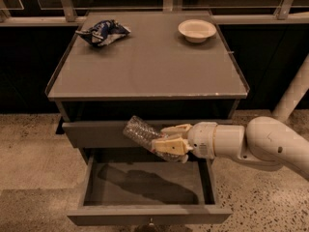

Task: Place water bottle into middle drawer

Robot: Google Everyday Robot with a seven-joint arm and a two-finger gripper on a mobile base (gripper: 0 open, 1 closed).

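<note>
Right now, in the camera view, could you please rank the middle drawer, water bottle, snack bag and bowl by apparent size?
1. middle drawer
2. water bottle and snack bag, unranked: the bottle, gripped in the hand over the drawer, is nearer the camera
3. bowl

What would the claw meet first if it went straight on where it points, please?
Likely nothing: the claw, shut on the bottle above the open drawer, points leftward, where the way looks free; depth unclear.

You have one view, high and near, looking down on the cabinet [145, 71]; the gripper [162, 139], clasping the water bottle [139, 131], sits below centre, its arm [270, 141] from 3 o'clock.
</note>
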